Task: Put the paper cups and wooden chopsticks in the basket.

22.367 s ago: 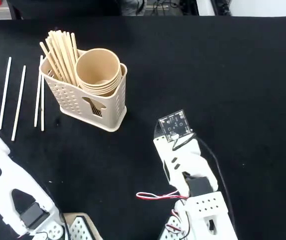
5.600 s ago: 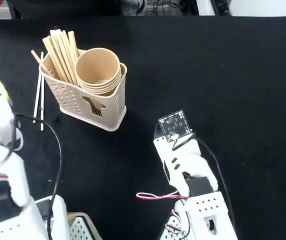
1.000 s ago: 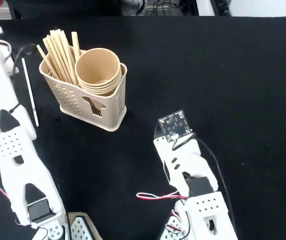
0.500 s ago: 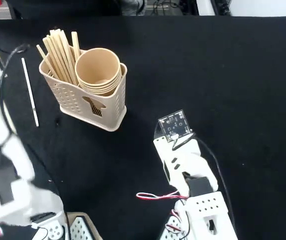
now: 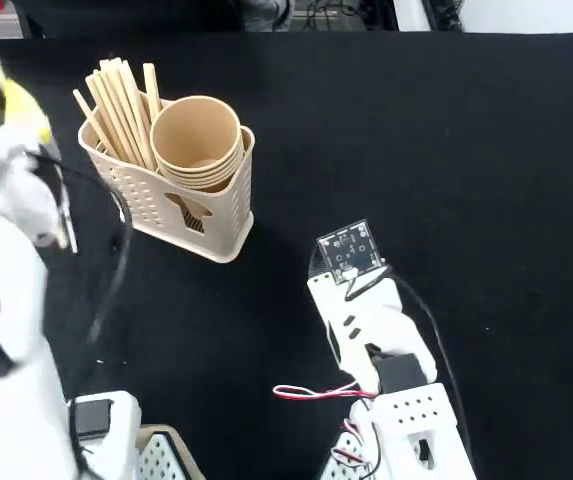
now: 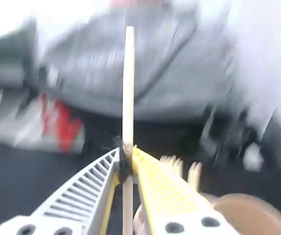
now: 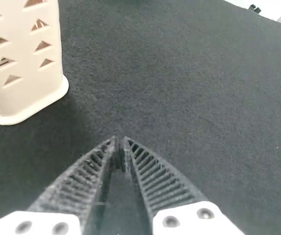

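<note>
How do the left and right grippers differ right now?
The left gripper is shut on a wooden chopstick that sticks out past its fingertips; the right gripper is shut on nothing. The left gripper is up near the basket's top; the right gripper is low, by its base. Both are shut.

The perforated basket (image 5: 201,225) is cream, cups (image 5: 198,135) tan, table (image 5: 416,150) black.

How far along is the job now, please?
Done: the cups and a bundle of chopsticks stand in the basket. In hand: the left fingers grip one chopstick. Left: dropping it in, then what looks like one more stick on the table.
</note>
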Motion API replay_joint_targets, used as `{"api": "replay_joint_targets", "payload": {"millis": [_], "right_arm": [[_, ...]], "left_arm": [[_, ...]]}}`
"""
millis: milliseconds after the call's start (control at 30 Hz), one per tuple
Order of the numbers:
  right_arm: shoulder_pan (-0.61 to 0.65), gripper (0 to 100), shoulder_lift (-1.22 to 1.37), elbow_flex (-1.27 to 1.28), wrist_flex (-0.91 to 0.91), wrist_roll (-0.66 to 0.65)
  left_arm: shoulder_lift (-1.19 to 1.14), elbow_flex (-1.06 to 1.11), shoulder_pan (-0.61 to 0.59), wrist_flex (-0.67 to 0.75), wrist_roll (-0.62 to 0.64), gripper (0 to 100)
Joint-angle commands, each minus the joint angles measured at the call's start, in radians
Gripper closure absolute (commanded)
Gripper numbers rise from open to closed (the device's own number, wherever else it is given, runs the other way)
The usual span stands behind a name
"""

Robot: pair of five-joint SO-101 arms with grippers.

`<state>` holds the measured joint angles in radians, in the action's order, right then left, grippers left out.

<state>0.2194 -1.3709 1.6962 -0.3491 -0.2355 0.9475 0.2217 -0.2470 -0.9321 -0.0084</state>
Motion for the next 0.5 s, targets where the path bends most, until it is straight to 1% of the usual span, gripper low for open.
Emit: {"api": "replay_joint_targets", "payload": {"millis": [0,67,100,133,367,467], "right_arm": [[-0.006,98.3,-0.002,-0.001,0.012,-0.009],[-0.006,98.3,-0.002,-0.001,0.012,-0.009],[-0.006,98.3,-0.002,-0.001,0.012,-0.009],[-0.006,98.3,-0.002,-0.001,0.012,-0.009],[-0.006,98.3,-0.002,-0.001,0.012,-0.009],[-0.008,98.3,-0.002,-0.001,0.012,-0.009]], "left_arm": [[0.256,0.417,0.119,0.594,-0.006,97],[0.305,0.542,0.183,0.81,-0.009,97],[0.307,0.568,0.216,0.875,-0.011,97],[0.293,0.572,0.239,0.899,-0.011,97],[0.025,0.449,0.252,0.898,-0.005,97],[-0.054,0.383,0.252,0.91,-0.005,97]]}}
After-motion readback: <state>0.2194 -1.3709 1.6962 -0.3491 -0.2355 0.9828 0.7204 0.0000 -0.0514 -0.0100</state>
